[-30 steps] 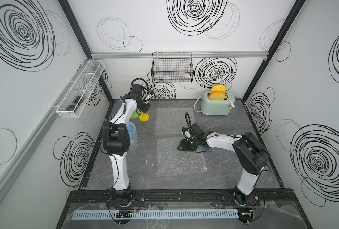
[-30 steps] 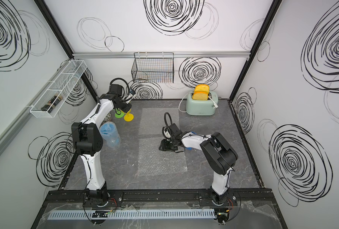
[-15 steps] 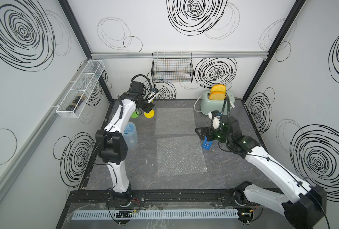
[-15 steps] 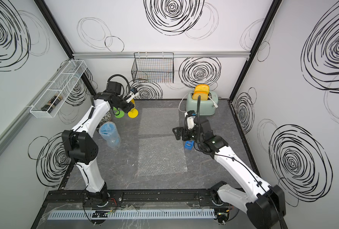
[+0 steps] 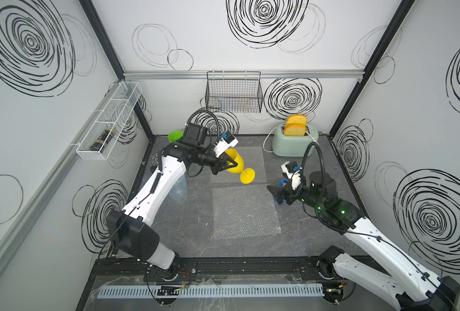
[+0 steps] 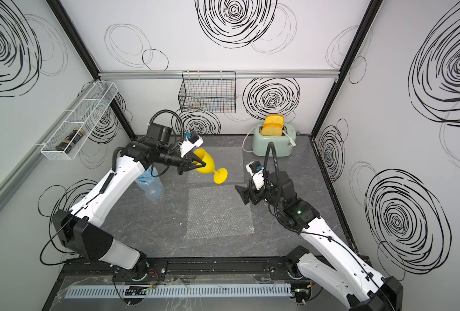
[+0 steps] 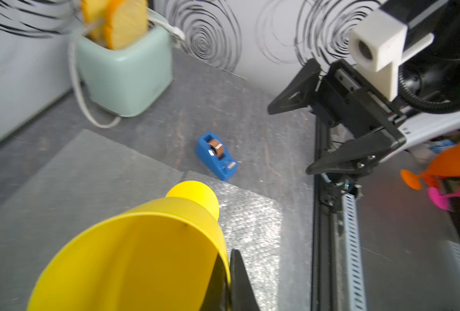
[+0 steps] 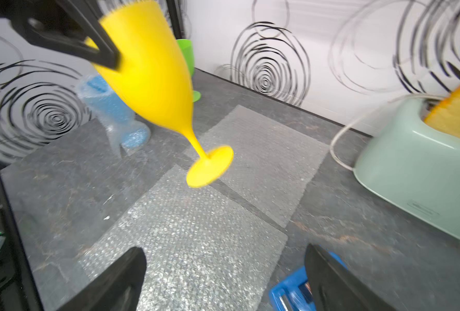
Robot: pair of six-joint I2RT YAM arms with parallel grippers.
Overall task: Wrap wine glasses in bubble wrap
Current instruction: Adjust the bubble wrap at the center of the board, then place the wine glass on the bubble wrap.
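1. Since prev. frame, L arm swung the yellow goblet (image 5: 238, 161) from the far-left corner toward centre; R arm drew back to the right side and its jaws widened.
2. L gripper (image 5: 230, 164) was clamped tight on the bowl's rim, goblet fully off the table.
3. Goblet hung tilted, foot pointing right and down, over the near edge of the far bubble wrap sheet (image 5: 255, 156), by the gap to the near sheet (image 5: 245, 212).
4. R gripper (image 5: 276, 195) was spread wide w/ nothing in it, just right of the near sheet, above the blue tape dispenser (image 7: 216, 156).
5. Blue goblet (image 6: 149, 185), in wrap, stood at left; green goblet (image 5: 175, 136) stood bare, far left.
6. Toaster (image 5: 293, 142) w/ bread sat far right.
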